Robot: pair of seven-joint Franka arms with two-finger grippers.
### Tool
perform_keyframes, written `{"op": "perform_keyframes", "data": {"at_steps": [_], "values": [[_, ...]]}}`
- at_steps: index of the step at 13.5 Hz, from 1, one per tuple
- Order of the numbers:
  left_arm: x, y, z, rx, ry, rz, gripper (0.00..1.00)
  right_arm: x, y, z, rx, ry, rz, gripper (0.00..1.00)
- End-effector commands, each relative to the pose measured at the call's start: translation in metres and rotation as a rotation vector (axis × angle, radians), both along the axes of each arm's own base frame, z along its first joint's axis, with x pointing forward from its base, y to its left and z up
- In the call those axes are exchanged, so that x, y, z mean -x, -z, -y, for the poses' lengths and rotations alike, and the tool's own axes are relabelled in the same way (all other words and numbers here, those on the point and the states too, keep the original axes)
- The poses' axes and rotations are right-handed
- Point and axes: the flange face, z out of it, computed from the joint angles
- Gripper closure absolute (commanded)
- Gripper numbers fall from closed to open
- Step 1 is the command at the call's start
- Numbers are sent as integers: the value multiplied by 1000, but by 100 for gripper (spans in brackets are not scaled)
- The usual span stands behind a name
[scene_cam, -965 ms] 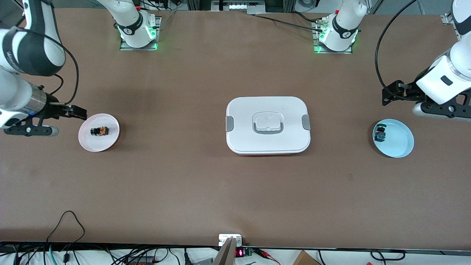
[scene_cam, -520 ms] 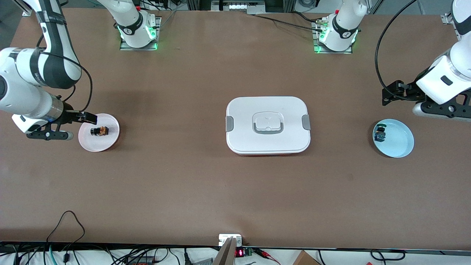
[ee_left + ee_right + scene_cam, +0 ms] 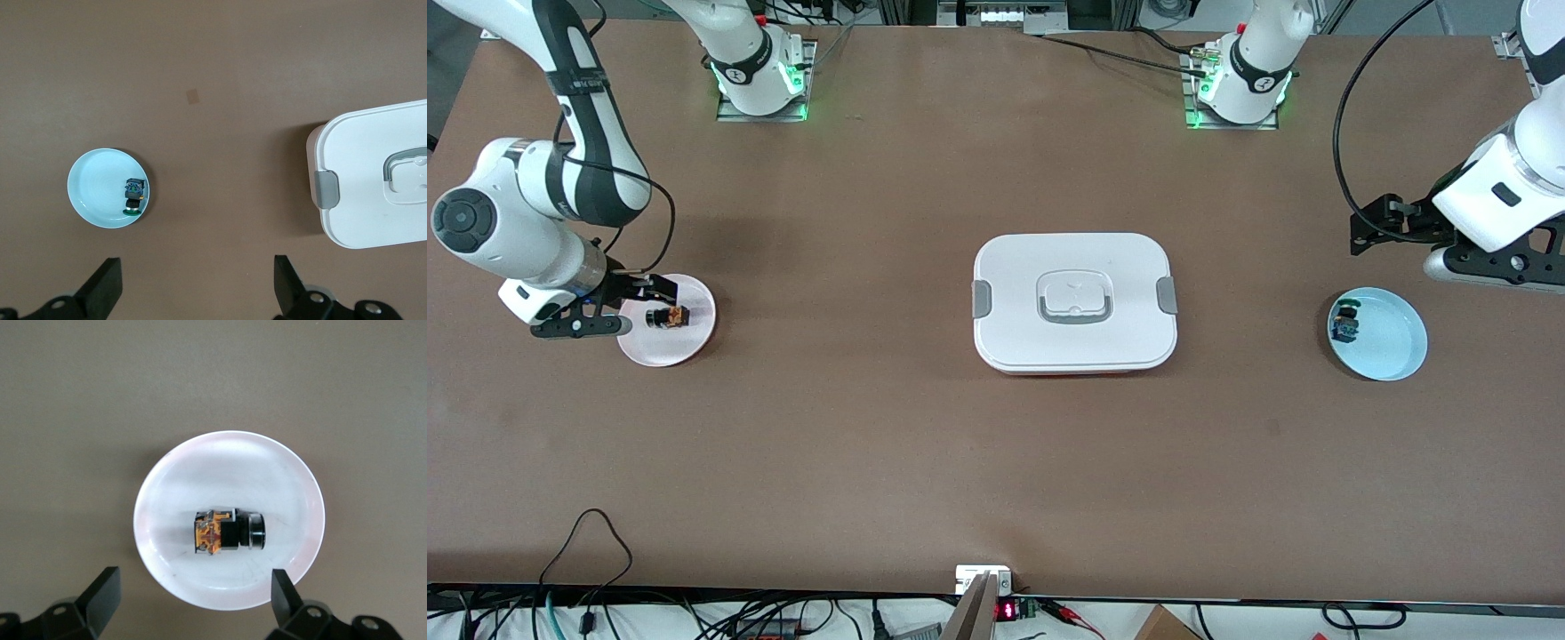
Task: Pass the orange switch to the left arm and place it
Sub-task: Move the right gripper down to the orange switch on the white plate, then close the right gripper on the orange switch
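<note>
The orange switch (image 3: pixel 669 316) lies on its side on a small pink plate (image 3: pixel 687 342) toward the right arm's end of the table. In the right wrist view the switch (image 3: pixel 227 533) sits in the middle of the plate (image 3: pixel 293 480). My right gripper (image 3: pixel 647 288) is open and empty, over the plate's edge, above the switch and apart from it (image 3: pixel 193 600). The white box (image 3: pixel 1074 302) stands shut at the table's middle. My left gripper (image 3: pixel 1371 227) is open and empty (image 3: pixel 197 287), over bare table by the blue plate; that arm waits.
A light blue plate (image 3: pixel 1392 342) toward the left arm's end holds a small blue-and-green component (image 3: pixel 1344 324); both show in the left wrist view (image 3: pixel 90 190) (image 3: pixel 135 197), with the box's end (image 3: pixel 373 180). Cables hang at the table's near edge.
My right arm has come down toward the pink plate and its gripper has shifted only a little sideways. The left arm, switch and box have not moved.
</note>
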Motion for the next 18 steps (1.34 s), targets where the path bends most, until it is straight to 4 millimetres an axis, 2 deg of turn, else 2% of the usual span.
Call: {"op": "perform_keyframes", "data": {"at_steps": [1,6,8,14,18], "values": [[-3,-5,2,1,-8,1,0,1,24,21,-2,-60,7,0],[-3,-5,2,1,-8,1,0,2,64,23,2,-69,57,0],[-3,-5,2,2,-6,1,0,4,73,23,5,-73,88,0],[-3,-5,2,1,-8,1,0,11,92,21,1,-75,70,0],[-4,-4,2,1,-6,0,0,18,96,22,-2,-87,61,0]]}}
